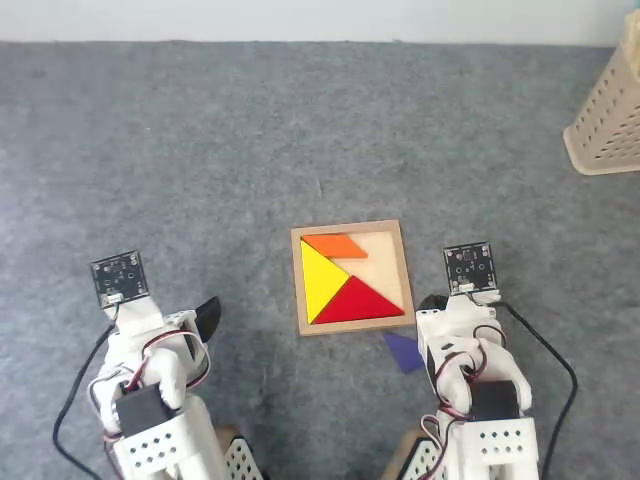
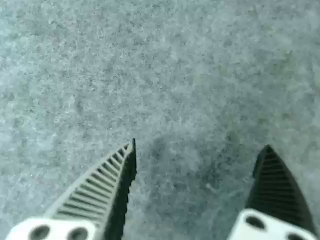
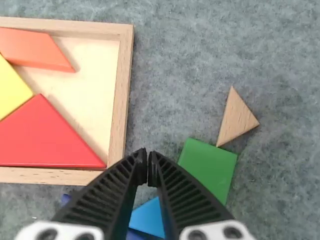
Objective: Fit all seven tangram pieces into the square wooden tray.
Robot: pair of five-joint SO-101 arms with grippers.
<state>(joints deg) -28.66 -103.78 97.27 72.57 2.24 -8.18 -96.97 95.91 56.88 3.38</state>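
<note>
Risk: right tool (image 3: 147,166), closed and empty, could shove green square (image 3: 207,167) just beside it against tray (image 3: 124,100) wall; left tool (image 2: 200,146) gapes idle.

High camera looks down over the mat (image 1: 200,150); wrist cameras face it closely, the right also catching the tray (image 3: 124,90).

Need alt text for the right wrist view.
The right hand, shut, hangs over grey carpet just outside a corner of the tray. The tray holds a red triangle, yellow piece and orange piece; a green square, wooden triangle and blue piece lie on the carpet outside it.
</note>
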